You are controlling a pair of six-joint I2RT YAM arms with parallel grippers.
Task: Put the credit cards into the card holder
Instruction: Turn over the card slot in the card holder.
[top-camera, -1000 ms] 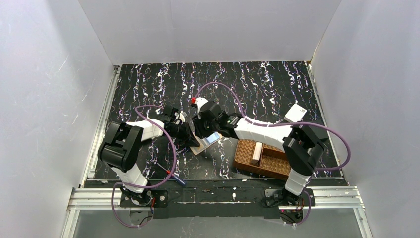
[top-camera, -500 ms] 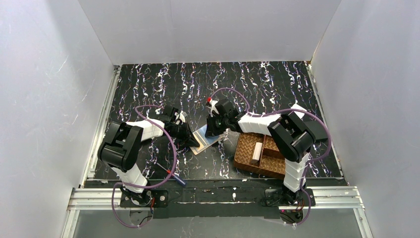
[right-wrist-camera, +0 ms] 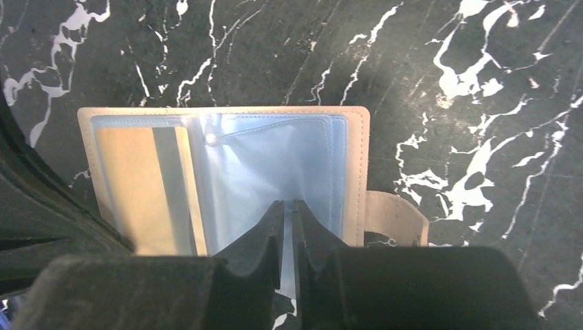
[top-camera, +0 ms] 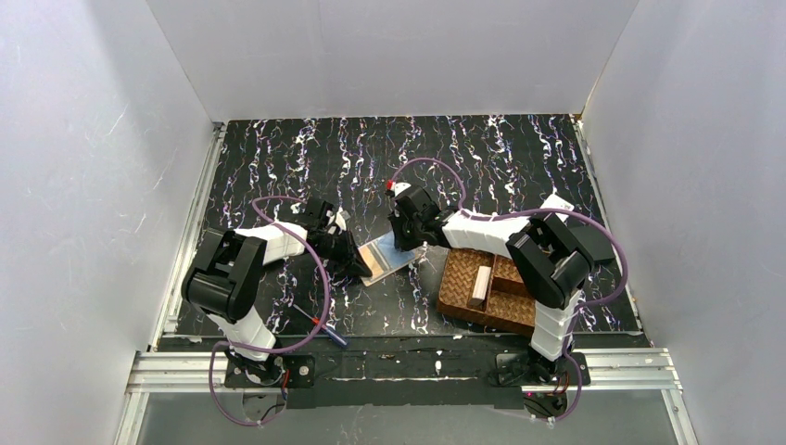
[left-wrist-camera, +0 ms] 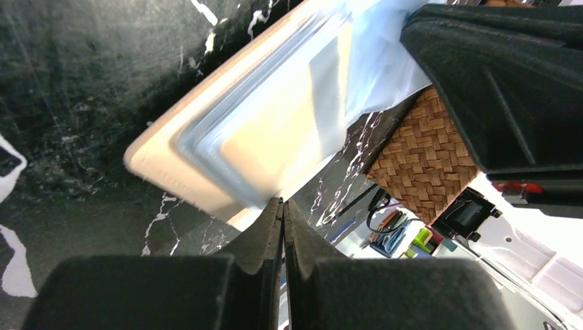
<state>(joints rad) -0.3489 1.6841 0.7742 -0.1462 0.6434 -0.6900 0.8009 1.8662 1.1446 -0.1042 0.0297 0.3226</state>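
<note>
Two arms meet at the open card holder [top-camera: 386, 256], which lies flat on the black marbled table [top-camera: 306, 158] between them, its tan inner face and clear plastic sleeves turned up. The fingers of my right gripper [right-wrist-camera: 289, 205] are pressed together on the clear sleeve [right-wrist-camera: 275, 158], and the plastic puckers in creases that run toward the tips. My left gripper [left-wrist-camera: 282, 203] shows its fingers closed to a hairline slit, tips at the holder's tan edge. Whether that edge is caught between them I cannot tell.

One credit card [right-wrist-camera: 141, 185], gold with a darker band down it, sits inside the pocket at the end of the holder nearest my left gripper. A tan strap tab [right-wrist-camera: 392, 216] sticks out flat on the table from the opposite end.

A brown woven basket [top-camera: 461, 298] lies near the holder on my right side, partly under my right arm, with a pale block [top-camera: 480, 285] standing in one of its compartments. A screwdriver [top-camera: 326, 330] with a red and blue handle lies by the near edge of the table beside my left arm's base, well apart from the holder
</note>
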